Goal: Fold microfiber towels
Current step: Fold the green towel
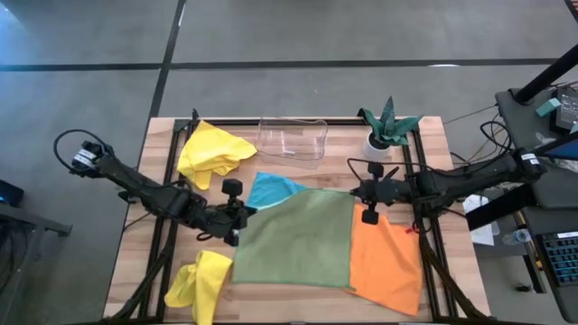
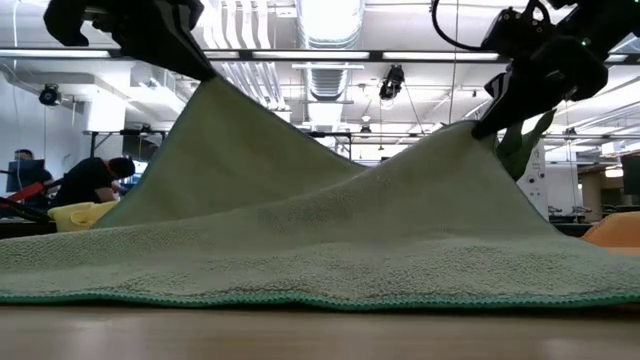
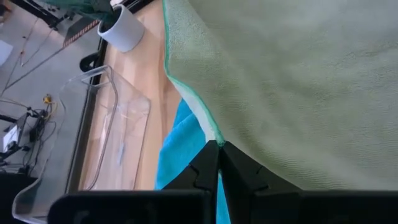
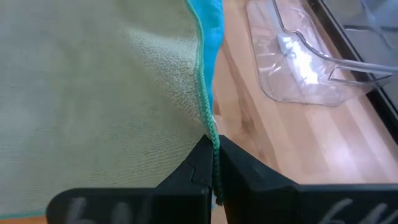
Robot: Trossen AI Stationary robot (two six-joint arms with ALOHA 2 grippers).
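Here the left gripper [image 3: 219,144] and right gripper [image 4: 214,142] each hold fingers clamped on a raised corner of the sage green towel [image 1: 298,239] (its near edge rests on the desk [image 1: 135,253]).

The middle of the table [image 1: 135,271] is covered by the green towel [image 1: 298,239], while bare wood is left at the lower left beside a yellow towel [image 1: 200,282].

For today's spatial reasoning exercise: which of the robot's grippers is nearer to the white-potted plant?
Right. The right gripper, shut on the green towel, sits just in front of the plant; the left gripper grips the towel's opposite corner, far across the table.
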